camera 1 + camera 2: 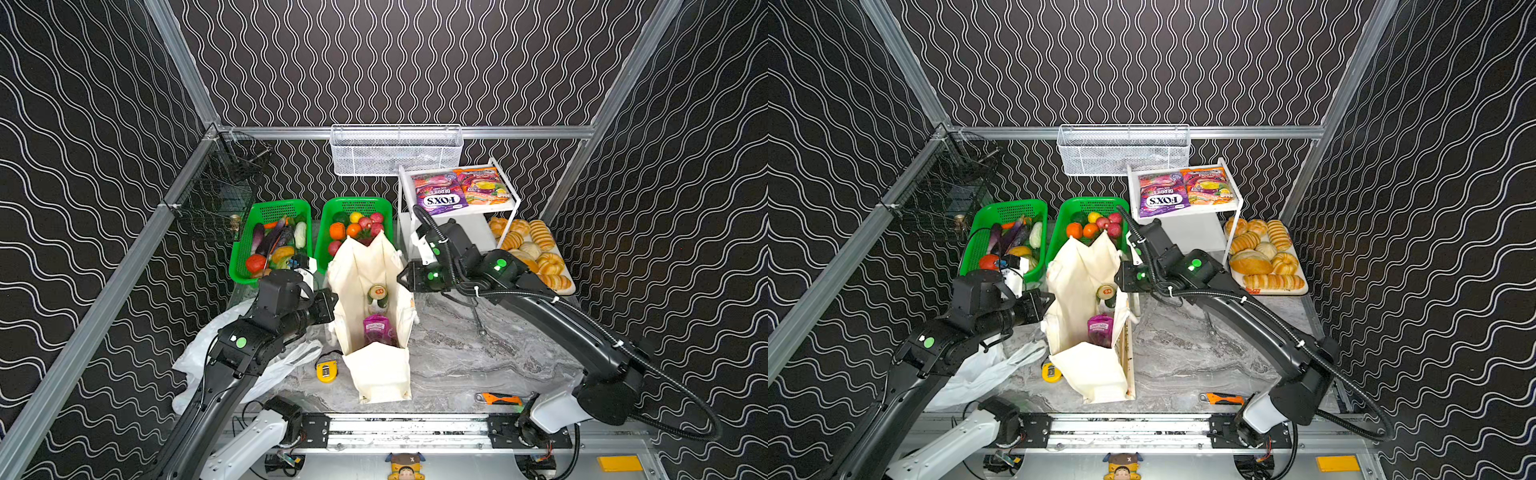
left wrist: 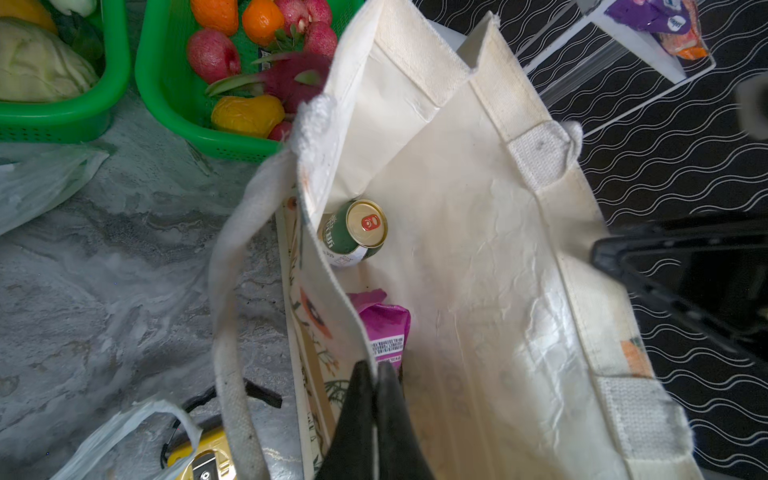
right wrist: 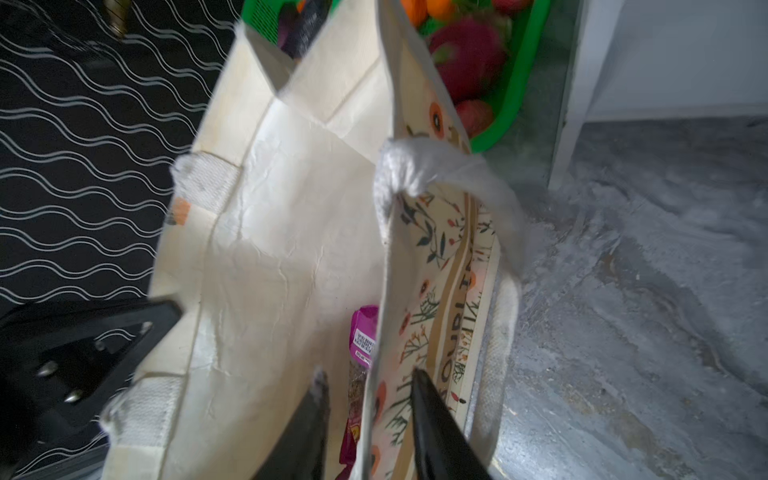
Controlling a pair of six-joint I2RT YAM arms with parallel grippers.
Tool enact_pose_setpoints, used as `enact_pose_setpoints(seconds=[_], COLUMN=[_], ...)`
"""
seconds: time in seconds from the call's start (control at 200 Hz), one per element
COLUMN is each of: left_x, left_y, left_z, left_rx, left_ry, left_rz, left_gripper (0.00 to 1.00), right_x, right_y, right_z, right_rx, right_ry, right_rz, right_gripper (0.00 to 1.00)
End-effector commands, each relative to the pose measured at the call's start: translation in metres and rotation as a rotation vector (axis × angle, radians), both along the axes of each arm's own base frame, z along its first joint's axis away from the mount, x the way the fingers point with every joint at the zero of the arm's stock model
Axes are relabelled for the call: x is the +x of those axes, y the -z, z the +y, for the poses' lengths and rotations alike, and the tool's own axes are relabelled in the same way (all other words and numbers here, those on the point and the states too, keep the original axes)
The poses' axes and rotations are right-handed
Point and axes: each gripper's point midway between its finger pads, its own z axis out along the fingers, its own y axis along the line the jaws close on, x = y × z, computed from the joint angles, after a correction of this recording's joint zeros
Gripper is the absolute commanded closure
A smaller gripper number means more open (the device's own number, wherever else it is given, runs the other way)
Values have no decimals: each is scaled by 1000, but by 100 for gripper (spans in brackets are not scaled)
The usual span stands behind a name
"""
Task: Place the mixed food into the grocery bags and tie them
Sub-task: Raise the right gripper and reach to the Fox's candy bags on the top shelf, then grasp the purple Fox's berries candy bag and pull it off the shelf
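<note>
Cloth tote [image 1: 376, 374] stands open mid-table, just in front of a green basket [image 1: 357, 202] of fruit, with a green can [image 2: 357, 232] and a pink-purple packet [image 2: 384, 328] lying at its bottom. Its walls look soft and light, likely to sag once released, so the stitched rim near a strap handle [image 3: 436, 170] seems the firmest hold. The left gripper [image 2: 375, 368] has its jaws pressed together on the tote's left rim; the right gripper [image 3: 368, 374] has its jaws spread astride the opposite wall, not pinching it. A thin white plastic bag [image 1: 191, 357] lies crumpled under the left arm, probably slippery
</note>
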Motion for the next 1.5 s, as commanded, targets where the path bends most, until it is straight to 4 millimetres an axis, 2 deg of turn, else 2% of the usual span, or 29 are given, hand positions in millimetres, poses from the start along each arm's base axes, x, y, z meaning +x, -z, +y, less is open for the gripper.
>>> enact_pose_setpoints(seconds=[0.0,0.12,0.25,0.355,0.385,0.395,0.415,0.506,0.666,0.786,0.816,0.891,1.141,1.261,1.492], left_x=[7,7,9,11,11,12,13,18,23,26,27,29,37,37,35], left_y=[-16,-23,-31,-38,-40,-40,-41,-47,-54,-55,-54,-53,-50,-47,-48], left_z=[-5,-5,8,20,23,24,26,32,37,40,40,40,37,37,40], left_rx=[1,14,80,145,161,168,178,214,257,286,293,306,322,328,328], left_ry=[34,49,5,-28,-38,-41,-50,-76,-97,-100,-102,-101,-93,-91,-98], left_rz=[-68,-95,-126,-149,-154,-156,-159,-181,-205,-209,-206,-202,-193,-185,-187], left_gripper=[86,65,52,45,44,43,42,39,34,32,31,30,29,29,29], right_x=[6,23,56,88,95,102,111,139,186,202,214,223,240,240,240], right_y=[-44,-88,-115,-127,-127,-127,-127,-126,-116,-118,-103,-99,-79,-71,-61], right_z=[-16,-47,-85,-108,-108,-117,-124,-134,-142,-143,-142,-142,-132,-126,-121], right_rx=[73,112,116,122,125,123,122,131,100,94,86,80,68,81,93], right_ry=[18,79,171,220,219,244,261,280,314,311,317,321,274,248,232], right_rz=[-104,-211,-264,-276,-273,-272,-271,-268,-260,-296,-273,-284,-272,-252,-212], right_gripper=[58,55,55,55,54,54,54,54,54,53,52,52,50,54,52])
